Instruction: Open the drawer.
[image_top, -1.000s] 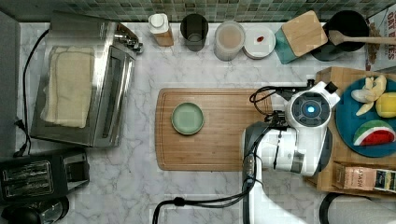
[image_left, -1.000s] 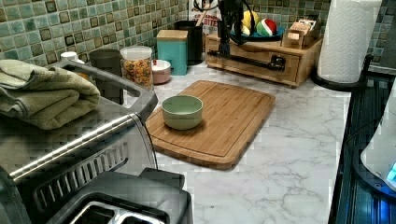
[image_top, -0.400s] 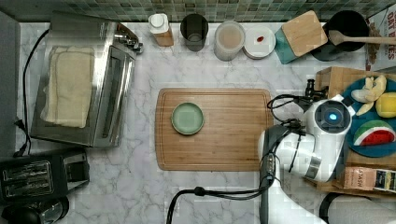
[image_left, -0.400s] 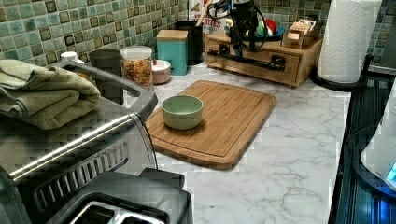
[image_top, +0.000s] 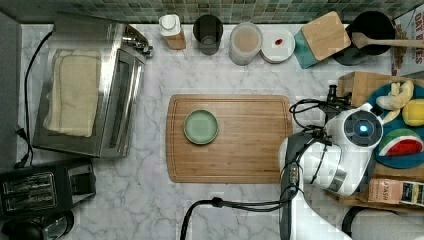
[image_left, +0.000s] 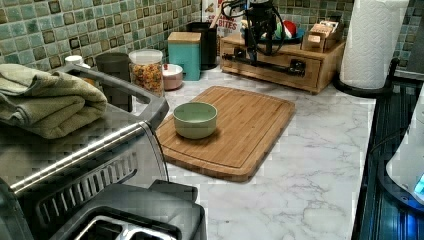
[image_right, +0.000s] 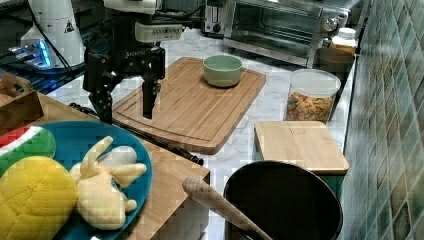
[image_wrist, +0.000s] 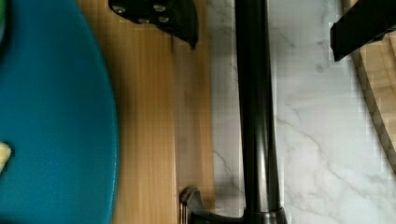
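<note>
The white marble-patterned countertop (image_top: 150, 200) carries everything. At the top view's left sits a silver toaster oven (image_top: 107, 85) with a folded beige towel (image_top: 72, 92) on its roof. In the middle lies a flat brown wooden cutting board with rounded corners (image_top: 245, 140), with a small pale green bowl (image_top: 201, 127) on it.

At the top view's right stands a light-wood box unit (image_left: 280, 62) with a round blue plate of toy fruit (image_right: 65, 140) on top. Its wide, shallow light-wood drawer (image_left: 272, 64) faces the cutting board and looks shut, flush with the box front in the left view.

The white robot arm (image_top: 345, 150) reaches over the box's front edge, wrist pointing straight down. Its black gripper (image_right: 127, 111) hangs with fingers spread apart, astride the long black metal bar handle (image_wrist: 256, 107): one finger (image_right: 104, 105) over the box top, the other (image_right: 148, 102) on the cutting-board side, neither pressing on the bar.
</note>
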